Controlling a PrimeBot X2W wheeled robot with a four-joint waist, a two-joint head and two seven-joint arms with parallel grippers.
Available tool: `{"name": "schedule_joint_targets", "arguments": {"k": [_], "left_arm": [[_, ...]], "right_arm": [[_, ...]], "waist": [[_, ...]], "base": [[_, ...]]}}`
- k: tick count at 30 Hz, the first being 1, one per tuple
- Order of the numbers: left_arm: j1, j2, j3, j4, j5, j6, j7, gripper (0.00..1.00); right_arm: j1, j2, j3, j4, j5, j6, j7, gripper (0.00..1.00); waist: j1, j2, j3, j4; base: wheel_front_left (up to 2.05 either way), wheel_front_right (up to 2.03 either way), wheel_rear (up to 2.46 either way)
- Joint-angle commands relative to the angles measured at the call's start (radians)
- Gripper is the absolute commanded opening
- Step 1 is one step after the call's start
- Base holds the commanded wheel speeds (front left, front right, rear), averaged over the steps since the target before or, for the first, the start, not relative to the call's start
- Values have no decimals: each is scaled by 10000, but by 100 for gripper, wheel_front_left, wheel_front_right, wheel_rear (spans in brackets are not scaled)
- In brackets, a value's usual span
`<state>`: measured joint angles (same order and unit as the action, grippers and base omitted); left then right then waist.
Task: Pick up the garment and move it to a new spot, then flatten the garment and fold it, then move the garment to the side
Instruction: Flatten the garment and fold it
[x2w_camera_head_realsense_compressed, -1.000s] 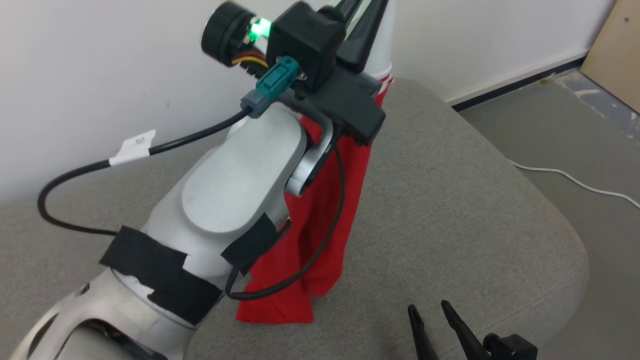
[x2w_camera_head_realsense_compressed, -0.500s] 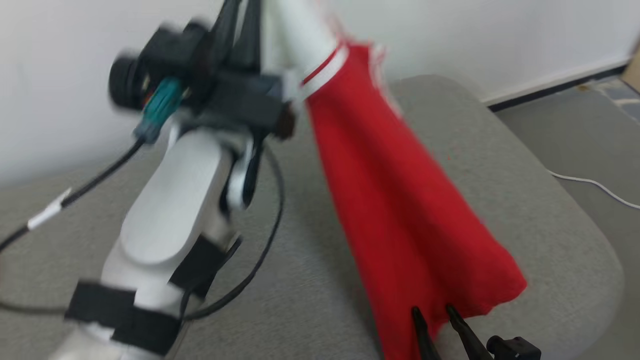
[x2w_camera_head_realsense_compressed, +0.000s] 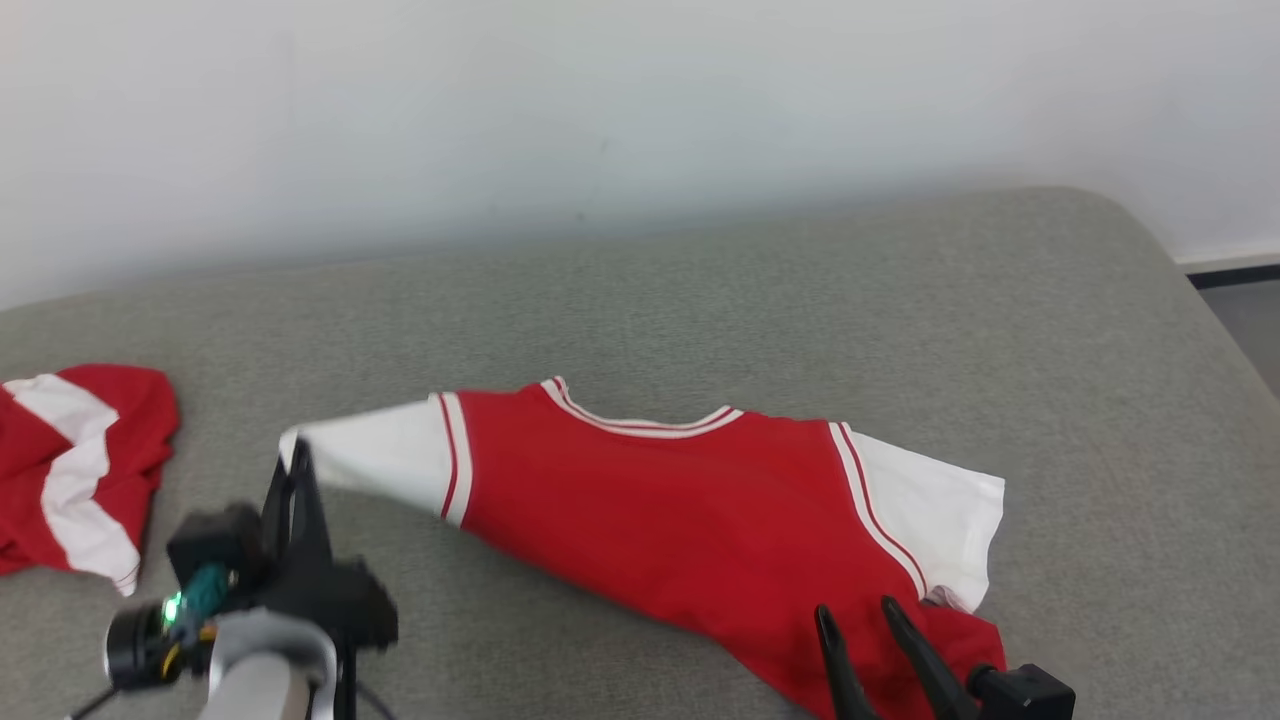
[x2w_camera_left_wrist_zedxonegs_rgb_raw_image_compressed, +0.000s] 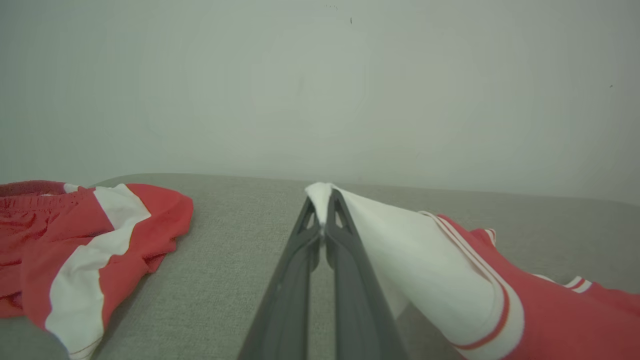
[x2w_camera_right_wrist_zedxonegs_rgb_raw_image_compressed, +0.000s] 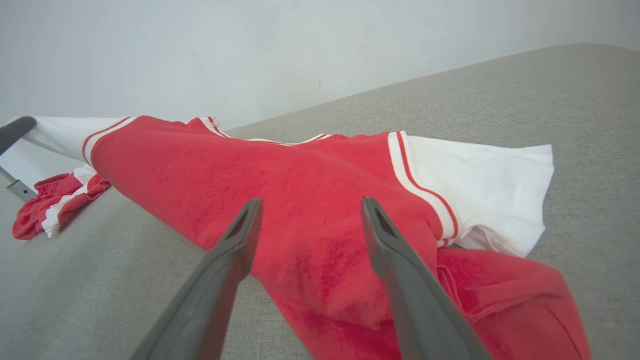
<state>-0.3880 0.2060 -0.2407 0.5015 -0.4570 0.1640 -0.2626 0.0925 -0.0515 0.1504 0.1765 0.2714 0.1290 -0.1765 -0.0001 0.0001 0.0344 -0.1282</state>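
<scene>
Left pincer (x2w_camera_left_wrist_zedxonegs_rgb_raw_image_compressed: 322, 202) clamped shut on the white sleeve tip at the left end of the red garment (x2w_camera_head_realsense_compressed: 700, 520); sleeve apparently lifted. Garment spread mid-surface (x2w_camera_head_realsense_compressed: 900, 300). Right pincer (x2w_camera_right_wrist_zedxonegs_rgb_raw_image_compressed: 310, 202) wide open, empty, over near-right hem. Second red-white cloth (x2w_camera_head_realsense_compressed: 70, 460) lies far left.

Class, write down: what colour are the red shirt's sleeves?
White sleeves, striped where they join; clearest in the right wrist view.

A grey fabric-covered cushion (x2w_camera_head_realsense_compressed: 700, 290) bears a red jersey with white sleeves (x2w_camera_head_realsense_compressed: 700, 520) and, well to its left, a crumpled red-and-white garment (x2w_camera_head_realsense_compressed: 70, 460).
</scene>
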Motion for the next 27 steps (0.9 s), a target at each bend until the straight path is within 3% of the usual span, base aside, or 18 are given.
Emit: {"name": "schedule_joint_targets", "arguments": {"k": [1,3,4,5,9,13,19,24,27], "left_arm": [[380,33,19,77,132,52,-32,0],[804,132,-44,322,18,-7,228,0],[932,215,-115,396,26,-44,404,85],[1033,278,-194,419,91,-12,553,100],[1400,541,-418,502,143,15,1329,100],[1641,950,-635,331,219,190,2757,100],[1302,1670,-884,-1705,641,802,4809,100],[240,1515,-1391,-3315,494,405,6354,100],[-641,1103,-1823,-3126,217,16,7344,100]], "right_arm": [[30,21,26,-32,15,35,4,100],[62,22,53,-35,-4,35,50,100],[70,22,51,-34,-21,35,77,100],[76,21,34,-36,-32,35,60,100],[92,21,-16,-65,-34,35,80,100],[119,22,-55,-73,39,35,58,100],[234,25,-85,-53,110,35,24,100],[100,22,-18,-78,133,35,3,100],[-27,22,59,-63,171,35,-7,100]], "waist": [[1,-1,-40,284],[1,-1,-75,243],[1,-1,-90,201],[1,-1,-104,152],[1,-1,-138,-33],[1,-1,-210,-312],[1,-1,-299,-645],[1,-1,-222,-1132],[1,-1,-80,-1608]], "base": [[0,0,0],[0,0,0],[0,0,0],[0,0,0],[0,0,0],[0,0,0],[0,0,0],[0,0,0],[0,0,0]]}}
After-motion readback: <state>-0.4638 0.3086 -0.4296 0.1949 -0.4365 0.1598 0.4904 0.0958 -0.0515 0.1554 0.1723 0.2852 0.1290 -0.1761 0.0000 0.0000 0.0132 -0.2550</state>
